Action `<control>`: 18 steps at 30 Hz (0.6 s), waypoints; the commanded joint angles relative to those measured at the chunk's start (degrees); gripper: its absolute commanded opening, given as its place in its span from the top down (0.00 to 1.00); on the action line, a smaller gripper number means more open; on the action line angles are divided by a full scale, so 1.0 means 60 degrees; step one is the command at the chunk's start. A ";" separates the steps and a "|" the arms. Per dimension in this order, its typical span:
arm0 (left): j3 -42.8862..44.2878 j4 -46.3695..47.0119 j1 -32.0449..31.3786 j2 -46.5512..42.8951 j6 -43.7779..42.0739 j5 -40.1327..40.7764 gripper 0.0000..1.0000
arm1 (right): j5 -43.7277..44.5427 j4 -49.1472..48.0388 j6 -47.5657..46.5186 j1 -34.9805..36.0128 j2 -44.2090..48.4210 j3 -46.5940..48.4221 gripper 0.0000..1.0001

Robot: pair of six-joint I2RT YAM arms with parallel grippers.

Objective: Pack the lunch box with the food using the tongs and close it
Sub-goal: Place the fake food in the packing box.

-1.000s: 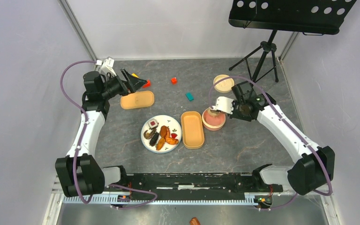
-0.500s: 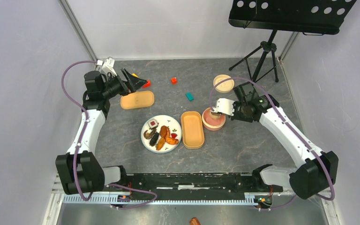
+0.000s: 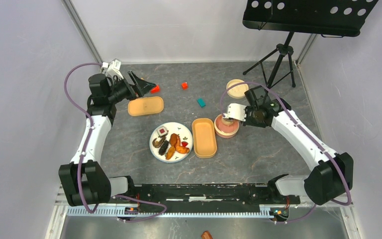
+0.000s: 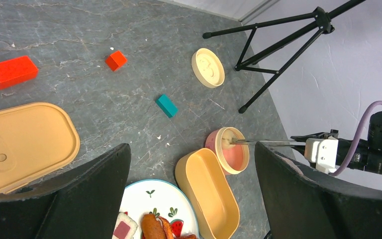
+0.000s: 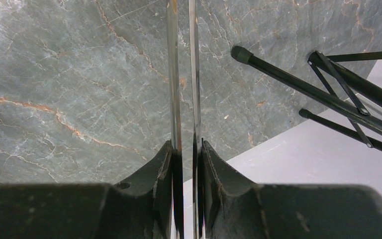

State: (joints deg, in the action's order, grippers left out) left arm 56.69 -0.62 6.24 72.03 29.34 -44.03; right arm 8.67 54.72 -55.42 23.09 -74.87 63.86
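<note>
i am seeing the right gripper (image 5: 187, 149), pinching the tongs (image 5: 173, 74), drifting slightly left, tips dipping in the pink bowl (image 3: 227, 129). left gripper (image 3: 142, 85) is staying spread wide. the food (image 3: 175, 144) is still lying on the plate (image 3: 178, 128), unpacked.

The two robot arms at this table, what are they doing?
They are packing a lunch. The right gripper is shut on the tongs, whose tips reach into the pink round bowl beside the empty lunch box. The left gripper hangs open near the lid at the far left. Food lies on the plate.
</note>
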 commanded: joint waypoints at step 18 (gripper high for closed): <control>0.0337 0.0172 -0.0031 -0.0012 -0.0101 -0.0019 0.00 | -0.0211 0.0228 0.0107 -0.0018 -0.0219 0.0680 0.56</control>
State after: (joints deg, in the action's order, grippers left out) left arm 56.69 -0.71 6.24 72.03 29.36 -43.86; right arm 8.03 55.20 -55.77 23.09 -75.72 62.78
